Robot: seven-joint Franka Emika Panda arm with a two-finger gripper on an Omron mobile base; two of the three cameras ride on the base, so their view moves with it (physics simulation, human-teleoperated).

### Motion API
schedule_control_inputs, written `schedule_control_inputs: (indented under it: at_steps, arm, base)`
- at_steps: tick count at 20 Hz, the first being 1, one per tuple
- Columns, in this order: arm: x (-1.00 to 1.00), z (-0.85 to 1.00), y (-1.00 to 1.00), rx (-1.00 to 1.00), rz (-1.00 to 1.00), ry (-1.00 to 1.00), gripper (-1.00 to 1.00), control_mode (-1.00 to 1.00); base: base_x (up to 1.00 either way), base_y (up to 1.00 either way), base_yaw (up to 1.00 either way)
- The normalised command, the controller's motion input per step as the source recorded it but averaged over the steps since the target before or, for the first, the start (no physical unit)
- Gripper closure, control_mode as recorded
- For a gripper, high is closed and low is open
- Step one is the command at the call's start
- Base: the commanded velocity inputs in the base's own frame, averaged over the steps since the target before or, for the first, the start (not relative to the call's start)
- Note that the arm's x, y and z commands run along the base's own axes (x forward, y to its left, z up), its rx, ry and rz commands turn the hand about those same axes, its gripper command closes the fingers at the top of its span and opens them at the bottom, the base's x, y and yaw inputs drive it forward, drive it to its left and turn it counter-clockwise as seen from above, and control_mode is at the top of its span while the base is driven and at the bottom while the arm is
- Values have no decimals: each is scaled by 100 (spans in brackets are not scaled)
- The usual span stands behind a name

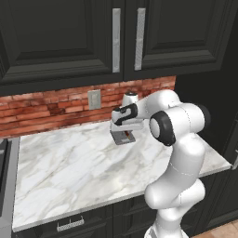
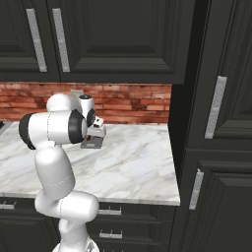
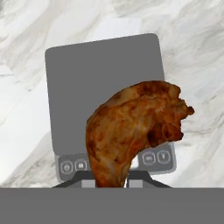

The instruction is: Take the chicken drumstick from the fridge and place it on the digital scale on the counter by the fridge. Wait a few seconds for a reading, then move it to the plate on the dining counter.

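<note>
The reddish-brown chicken drumstick [image 3: 131, 127] hangs by its thin bone end between my gripper's [image 3: 111, 183] fingers, which are shut on it. Its meaty end points out over the dark-grey digital scale [image 3: 87, 87], whose buttons lie near the fingertips. In the left base view the gripper [image 1: 124, 131] is low over the scale [image 1: 122, 138] at the back of the marble counter [image 1: 69, 167]. The right base view has the scale [image 2: 92, 144] under the hand [image 2: 96, 132]. Whether the drumstick touches the scale I cannot tell.
Black upper cabinets [image 1: 69, 37] hang above a red brick backsplash [image 1: 42, 109] with a wall outlet [image 1: 94, 99]. A tall dark panelled front with long handles [image 2: 216, 106] bounds the counter's right end. A dark appliance edge [image 1: 3, 176] sits at the far left.
</note>
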Motion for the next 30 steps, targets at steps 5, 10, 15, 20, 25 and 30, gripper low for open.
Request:
schedule_control_inputs:
  at_steps: [5, 10, 15, 20, 25, 30]
  arm:
    - [3, -15, 0, 0, 0, 2, 100, -100]
    - [0, -23, 0, 0, 0, 0, 100, -100]
    - [8, -2, 1, 0, 0, 0, 100, -100]
    - [22, -5, 4, 0, 0, 0, 100, -100]
    - [3, 0, 0, 0, 0, 1, 100, -100]
    - [0, 0, 0, 0, 0, 0, 100, -100]
  base:
    - [0, 0, 0]
    - [0, 0, 0]
    - [0, 0, 0]
    - [0, 0, 0]
    - [0, 0, 0]
    - [0, 0, 0]
